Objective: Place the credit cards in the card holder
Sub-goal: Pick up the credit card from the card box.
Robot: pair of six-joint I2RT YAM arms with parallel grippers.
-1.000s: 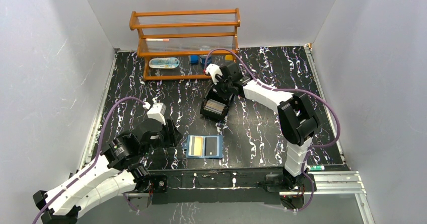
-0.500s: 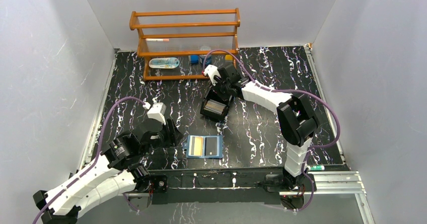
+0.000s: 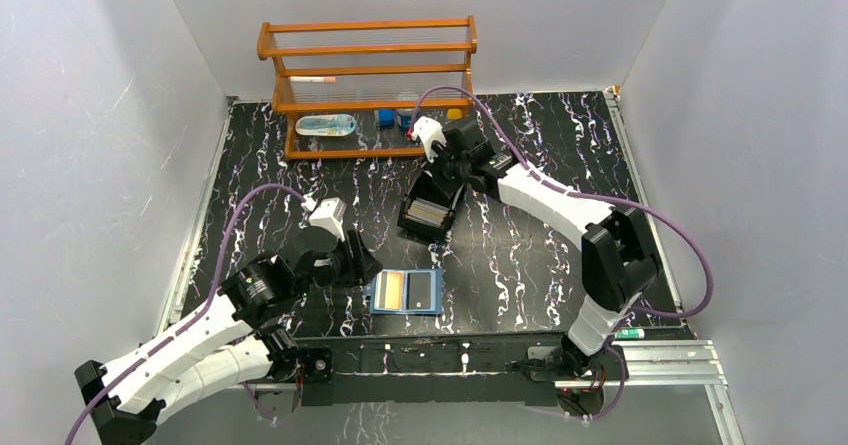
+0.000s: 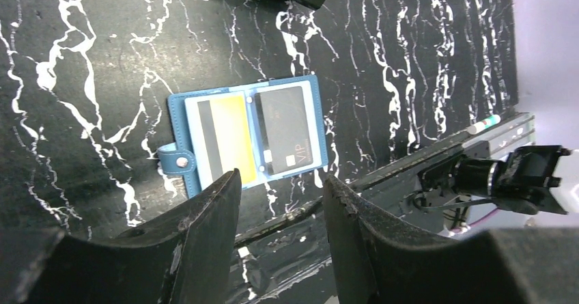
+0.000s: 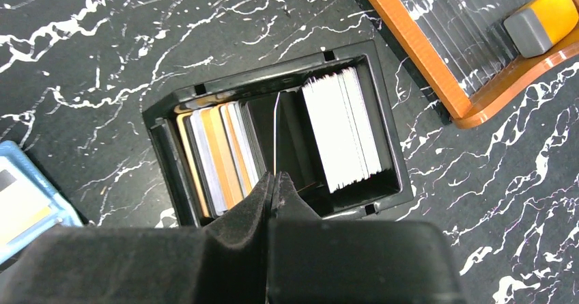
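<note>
The blue card holder (image 3: 406, 291) lies open near the front edge and shows a yellow card and a dark card in its slots; it also shows in the left wrist view (image 4: 249, 133). My left gripper (image 3: 362, 265) is open and empty just left of it (image 4: 281, 174). The credit cards stand in a black two-compartment box (image 3: 428, 215): a tan and grey stack (image 5: 215, 150) and a white stack (image 5: 341, 126). My right gripper (image 3: 443, 185) hovers over the box, shut (image 5: 275, 175) on one thin card (image 5: 276, 133) seen edge-on between the compartments.
An orange wooden rack (image 3: 370, 65) stands at the back with small blue items and a pale packet on its lower shelf; its corner and a yellow-grey block (image 5: 539, 20) show beside the box. A pen (image 3: 628, 333) lies at the front right rail.
My left arm has moved right, toward the card holder. My right arm's elbow has swung right while its gripper stays over the black box.
</note>
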